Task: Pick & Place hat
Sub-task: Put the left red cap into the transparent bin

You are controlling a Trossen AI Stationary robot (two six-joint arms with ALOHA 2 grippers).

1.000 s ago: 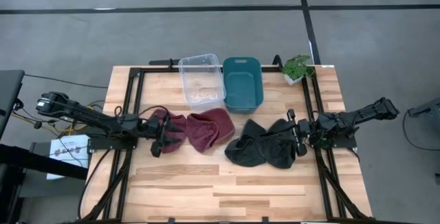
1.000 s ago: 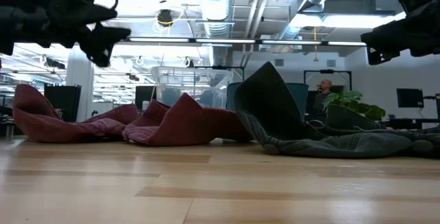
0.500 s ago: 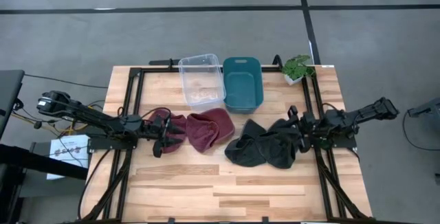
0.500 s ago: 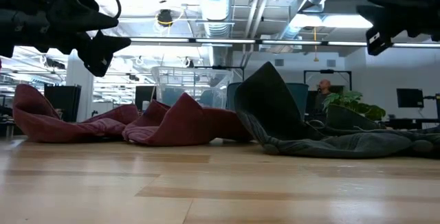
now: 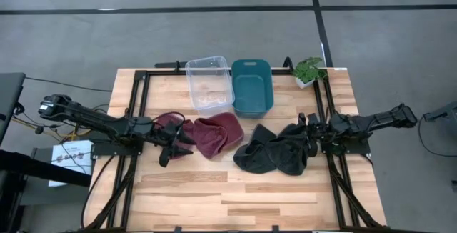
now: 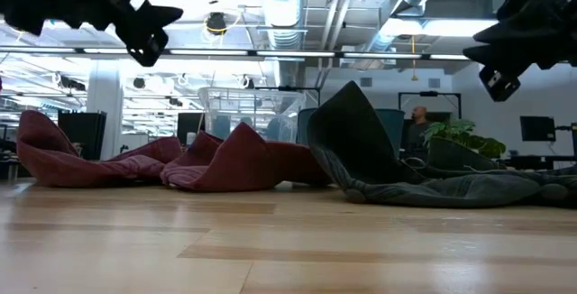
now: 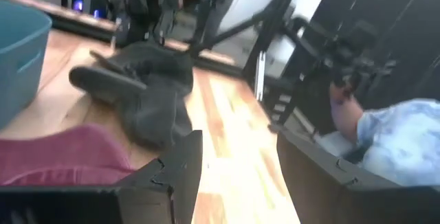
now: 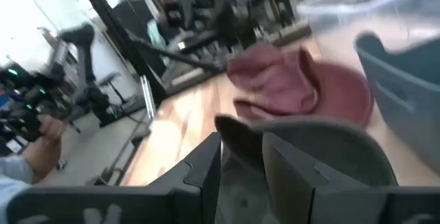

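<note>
Two maroon hats lie side by side at the table's middle, one (image 5: 178,131) to the left of the other (image 5: 220,133); both rest on their crumpled sides. Dark grey hats (image 5: 275,151) lie in a heap to their right, one peak (image 6: 352,123) standing up. My left gripper (image 5: 170,147) hovers open over the left maroon hat, well above it in the low view (image 6: 149,37). My right gripper (image 5: 308,141) hangs open above the right end of the dark heap (image 6: 496,68); in its wrist view (image 8: 240,162) the dark cloth (image 8: 323,141) lies just beyond the fingers.
A clear plastic bin (image 5: 211,83) and a teal bin (image 5: 252,86) stand side by side at the far edge, behind the hats. A small potted plant (image 5: 309,70) sits at the far right corner. Bare wood (image 5: 228,197) stretches along the near side. A person's sleeve (image 7: 405,128) shows beyond the table.
My left gripper has risen and edged toward the table's right, over the left maroon hat. My right gripper has stayed at about the same height over the dark hats and shifted slightly toward the table's left. The hats have not moved.
</note>
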